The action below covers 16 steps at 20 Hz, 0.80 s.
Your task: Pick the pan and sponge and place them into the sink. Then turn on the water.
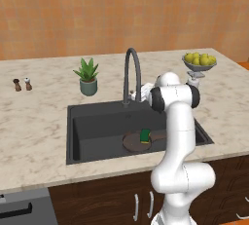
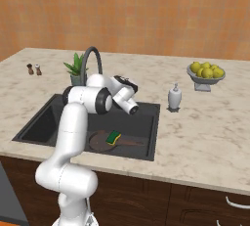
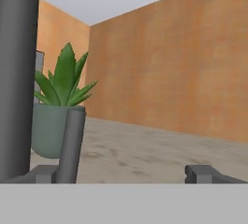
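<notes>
Pan (image 1: 137,141) and sponge (image 1: 145,135) are both in the sink (image 1: 97,126), sponge sitting on the pan, so I count the placing as done. I see no water, so the tap is what's left. Gripper (image 3: 128,174) is spread wide, holding nothing, with the faucet lever (image 3: 71,145) just by its left finger and the faucet (image 1: 131,73) neck beside it. Potted plant (image 3: 58,106) is behind.

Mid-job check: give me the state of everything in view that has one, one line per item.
pan: lying upright in the sink, handle toward the right.
sponge: resting in the pan, green side up.
sink: holds pan and sponge, no standing water seen.
faucet: no stream from the spout, so off.
faucet lever: upright, just left of the tool.
tool: open, empty.
</notes>
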Motion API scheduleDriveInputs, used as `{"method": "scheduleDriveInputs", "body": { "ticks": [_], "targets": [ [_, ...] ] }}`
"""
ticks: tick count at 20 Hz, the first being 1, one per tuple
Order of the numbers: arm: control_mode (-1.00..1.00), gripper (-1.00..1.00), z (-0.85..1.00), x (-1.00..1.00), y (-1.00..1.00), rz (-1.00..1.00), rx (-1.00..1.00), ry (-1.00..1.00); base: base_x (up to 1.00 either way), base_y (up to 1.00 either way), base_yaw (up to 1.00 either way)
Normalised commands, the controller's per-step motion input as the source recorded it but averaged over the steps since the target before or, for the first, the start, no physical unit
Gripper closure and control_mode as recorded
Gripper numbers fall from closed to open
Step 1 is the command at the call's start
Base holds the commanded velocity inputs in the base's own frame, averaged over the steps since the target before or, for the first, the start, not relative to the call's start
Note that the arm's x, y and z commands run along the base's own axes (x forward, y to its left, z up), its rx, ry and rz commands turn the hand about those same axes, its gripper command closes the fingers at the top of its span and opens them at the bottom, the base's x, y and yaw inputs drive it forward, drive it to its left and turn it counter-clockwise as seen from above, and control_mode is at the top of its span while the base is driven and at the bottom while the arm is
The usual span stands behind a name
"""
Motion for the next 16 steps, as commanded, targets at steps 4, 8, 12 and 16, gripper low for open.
{"method": "scheduleDriveInputs", "body": {
  "ticks": [4, 8, 12, 16],
  "targets": [
    [-1.0, 1.0, 0.0, 0.28, 0.0, -0.06, 0.0, -0.01, 0.0, 0.0, 0.0],
    [-1.0, 1.0, -0.04, 0.25, -0.11, -0.06, 0.02, 0.0, 0.0, 0.0, 0.0],
    [-1.0, 1.0, -0.05, 0.08, -0.49, -0.07, 0.1, -0.01, 0.0, 0.0, 0.0],
    [-1.0, 1.0, -0.07, 0.09, -0.8, -0.05, 0.16, -0.03, 0.0, 0.0, 0.0]
  ]
}}
